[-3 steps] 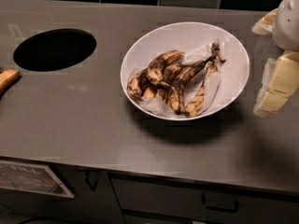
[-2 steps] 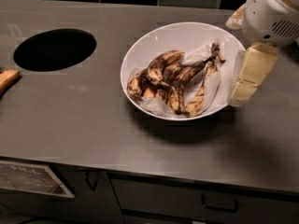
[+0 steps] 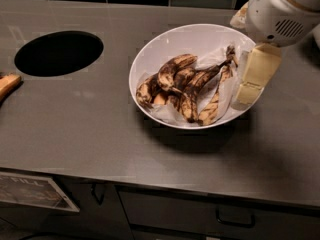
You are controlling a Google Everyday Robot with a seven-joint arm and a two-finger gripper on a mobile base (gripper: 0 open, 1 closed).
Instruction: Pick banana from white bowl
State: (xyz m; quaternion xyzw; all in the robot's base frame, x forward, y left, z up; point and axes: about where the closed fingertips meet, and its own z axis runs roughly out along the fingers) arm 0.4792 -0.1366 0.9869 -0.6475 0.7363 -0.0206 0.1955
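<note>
The white bowl (image 3: 170,40) stands on the grey counter, right of centre. Several overripe bananas lie in it on crumpled white paper. The short, plump, tan-yellow banana (image 3: 173,67) with dark blotches lies on top of the pile at the upper left. Longer, blacker bananas (image 3: 200,84) lie beside and under it. My gripper (image 3: 248,95) hangs from the white arm (image 3: 282,9) at the upper right. It is over the bowl's right rim, to the right of the bananas and apart from them. It holds nothing that I can see.
A round black hole (image 3: 59,53) opens in the counter at the left. An orange-brown object (image 3: 7,85) pokes in at the left edge. The counter's front edge runs above drawers with dark handles (image 3: 235,219). Dark tiles line the back wall.
My gripper has moved left from the right edge of the view to the bowl's right rim. The bananas and bowl have not moved.
</note>
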